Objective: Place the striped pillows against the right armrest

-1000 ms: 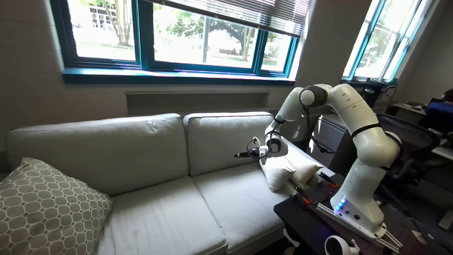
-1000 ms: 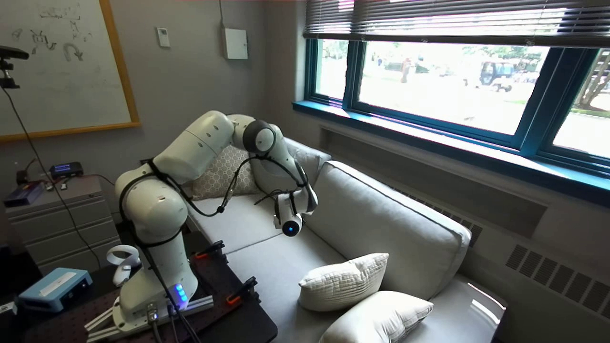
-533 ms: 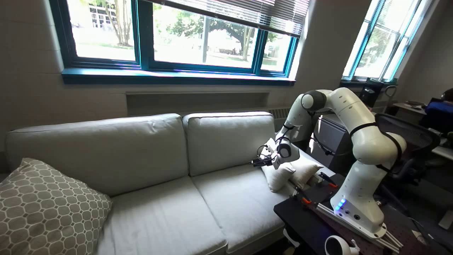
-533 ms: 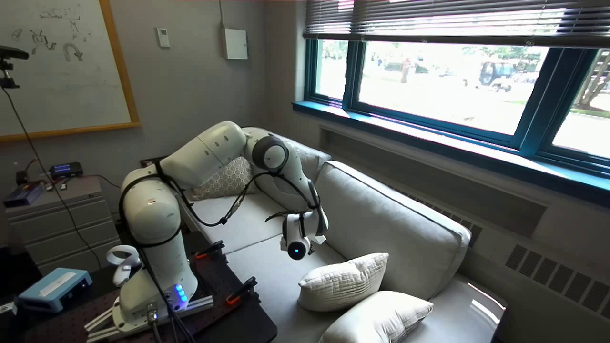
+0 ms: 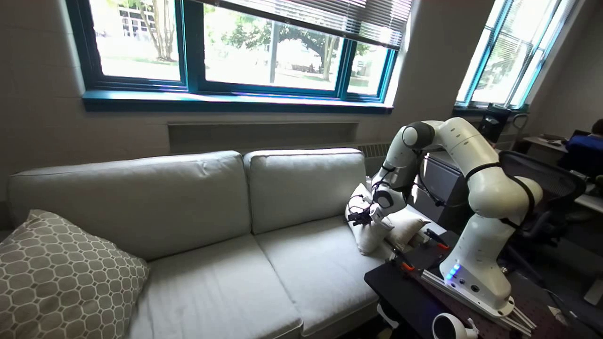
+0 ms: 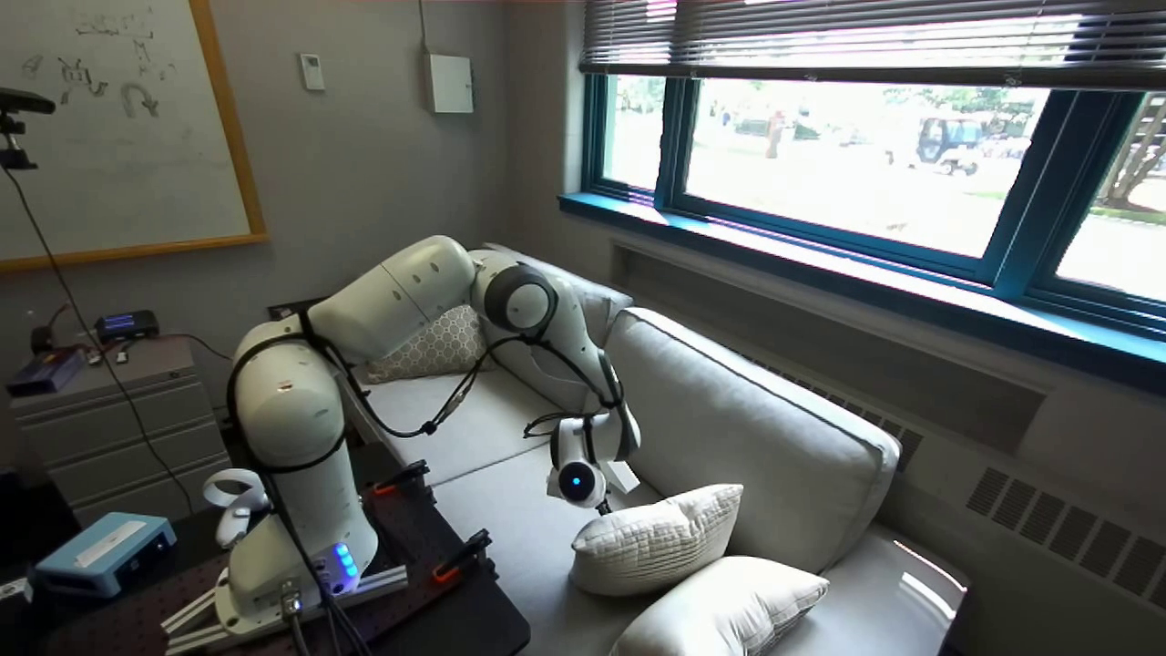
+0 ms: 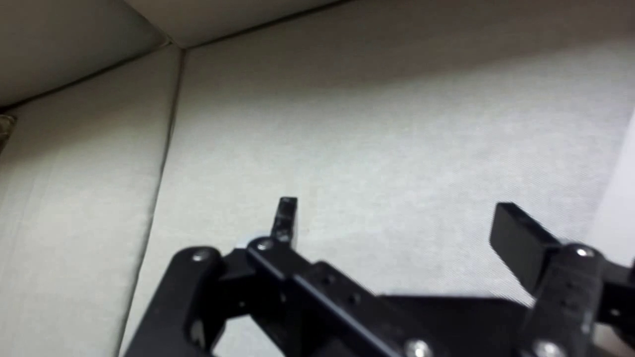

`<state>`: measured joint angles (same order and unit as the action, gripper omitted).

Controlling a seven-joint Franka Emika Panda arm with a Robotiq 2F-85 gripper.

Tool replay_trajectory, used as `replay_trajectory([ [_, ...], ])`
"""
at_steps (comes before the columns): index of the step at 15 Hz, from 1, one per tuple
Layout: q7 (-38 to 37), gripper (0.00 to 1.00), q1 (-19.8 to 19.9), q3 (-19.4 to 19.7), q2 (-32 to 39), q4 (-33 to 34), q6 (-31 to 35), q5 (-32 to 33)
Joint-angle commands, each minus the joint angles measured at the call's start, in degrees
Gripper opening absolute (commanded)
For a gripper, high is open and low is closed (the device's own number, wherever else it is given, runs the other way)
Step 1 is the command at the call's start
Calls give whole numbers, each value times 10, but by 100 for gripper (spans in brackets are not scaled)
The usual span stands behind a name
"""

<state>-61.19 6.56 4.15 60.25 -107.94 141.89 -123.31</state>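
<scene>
The right armrest (image 6: pixel 884 592) is taken as reference for all positions. The outer striped pillow (image 6: pixel 720 609) is seen just beside the armrest on the sofa (image 5: pixel 212 287); whether the two touch cannot be told. The inner striped pillow (image 6: pixel 658 539) is seen one place farther from the armrest; the two pillows overlap in both exterior views, so contact between them is not resolved. The claw (image 7: pixel 394 213) is held above the seat cushion (image 7: pixel 397 148), near the inner striped pillow and farther from the armrest than it. Its fingers (image 7: pixel 285 218) are spread wide, and only pale seat fabric is seen between them in the wrist view. In an exterior view a dark part of the claw (image 6: pixel 604 507) is shown right at the edge of the inner striped pillow; whether the cloth is touched cannot be judged. The arm (image 5: pixel 471 141) is mounted on a black table (image 5: pixel 388 287) at the front of the sofa, near the armrest; clamps (image 6: pixel 469 551) with orange parts are fixed along the table edge. A back cushion (image 6: pixel 747 437) is seen upright behind the pillows, next to the armrest. The large lattice pillow (image 5: pixel 70 278) is found at the opposite end of the sofa, well apart from the armrest.
</scene>
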Motion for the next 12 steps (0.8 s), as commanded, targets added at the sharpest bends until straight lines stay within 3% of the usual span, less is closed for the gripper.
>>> replay_trajectory([
  [1,-20,100,22,7,-2,-1,40,7],
  [8,-37,100,73,15,8,-1,31,33],
  [12,-27,100,78,13,-11,-11,16,41],
])
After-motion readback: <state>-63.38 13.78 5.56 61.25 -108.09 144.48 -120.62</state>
